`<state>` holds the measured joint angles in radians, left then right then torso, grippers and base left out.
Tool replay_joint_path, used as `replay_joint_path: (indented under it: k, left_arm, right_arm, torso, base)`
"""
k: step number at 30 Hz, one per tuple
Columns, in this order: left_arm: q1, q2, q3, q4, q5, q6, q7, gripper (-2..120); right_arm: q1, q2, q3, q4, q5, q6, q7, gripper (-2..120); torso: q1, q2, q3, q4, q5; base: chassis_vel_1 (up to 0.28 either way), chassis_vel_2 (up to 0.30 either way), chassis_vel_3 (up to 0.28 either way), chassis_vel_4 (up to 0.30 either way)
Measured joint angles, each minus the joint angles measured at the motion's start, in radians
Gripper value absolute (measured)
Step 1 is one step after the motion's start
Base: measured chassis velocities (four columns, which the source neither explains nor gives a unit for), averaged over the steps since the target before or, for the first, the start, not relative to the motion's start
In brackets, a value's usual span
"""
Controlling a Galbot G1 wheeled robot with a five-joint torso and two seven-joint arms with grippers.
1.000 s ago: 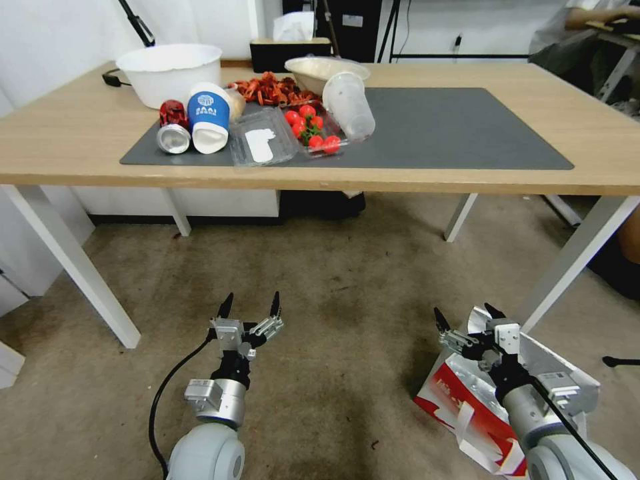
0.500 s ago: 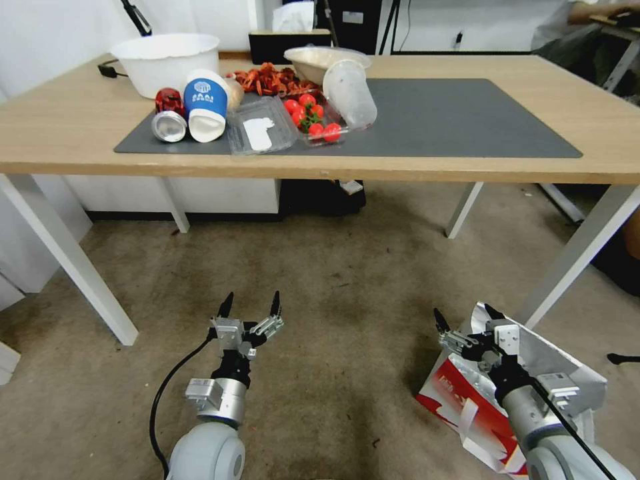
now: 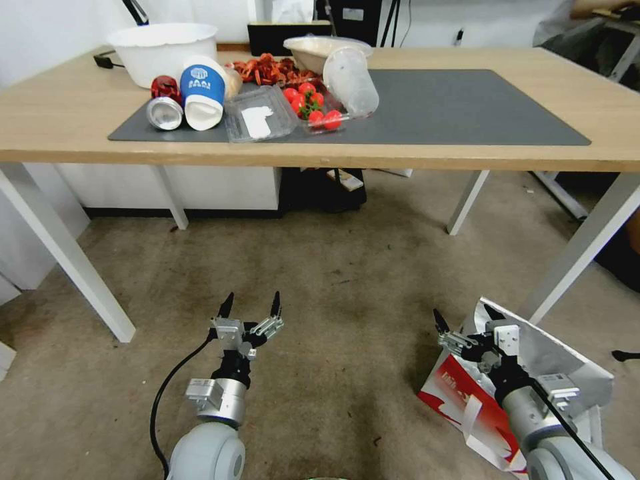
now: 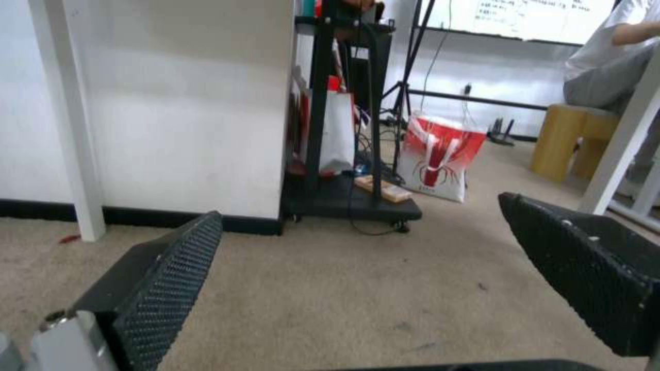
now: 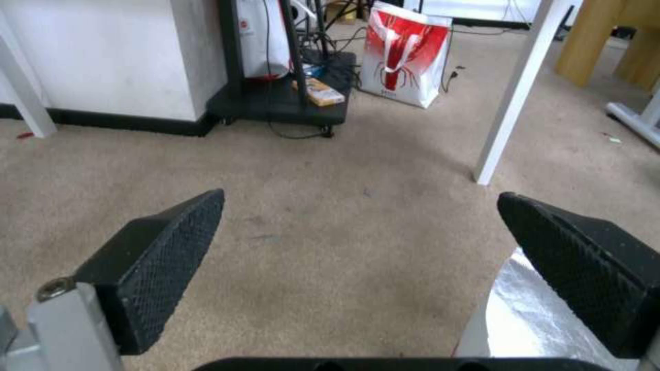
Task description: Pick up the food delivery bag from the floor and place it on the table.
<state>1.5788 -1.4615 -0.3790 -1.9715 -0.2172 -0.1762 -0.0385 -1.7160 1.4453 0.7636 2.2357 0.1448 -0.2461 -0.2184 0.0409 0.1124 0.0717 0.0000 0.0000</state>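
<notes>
Food delivery bag (image 3: 467, 407): ungrasped on floor (image 3: 333, 280), below right end effector (image 3: 469, 313), fingers apart; left end effector (image 3: 250, 303) likewise apart, empty; lift and counter (image 3: 67, 120) placement outstanding.

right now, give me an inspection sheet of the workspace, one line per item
surface: table with grey mat.
job's things: food delivery bag on the floor, foil open, ungripped.
clutter: white bowl, blue cup and can tipped over, tomatoes, clear cup.
grippers: left gripper open over carpet; right gripper open above the bag.
cables: black cable along left arm.
surroundings: second red-and-white bag beyond the table.
</notes>
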Motion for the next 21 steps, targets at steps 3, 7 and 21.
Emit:
replay_joint_path:
  k: [3,7,21]
  left_arm:
    - [-0.001,-0.001,0.0,0.003,0.001,-0.001,0.0,100]
    - [-0.001,-0.004,0.002,0.003,0.003,-0.003,0.0,100]
    - [-0.004,-0.002,0.002,0.005,0.003,-0.008,0.0,100]
  right_arm:
    - [-0.001,0.0,0.001,0.0,0.0,0.0,0.0,100]
    - [-0.001,0.0,0.002,0.0,0.0,0.0,0.0,100]
    - [0.0,0.0,-0.001,0.002,-0.003,0.0,0.001,100]
  torso:
    - [-0.001,-0.011,-0.01,0.0,0.0]
    - [-0.002,-0.021,-0.019,0.0,0.0]
    - [-0.007,-0.086,-0.072,0.0,0.0]
  base:
    - [0.0,0.0,0.0,0.0]
    - [0.0,0.0,0.0,0.0]
    - [0.0,0.0,0.0,0.0]
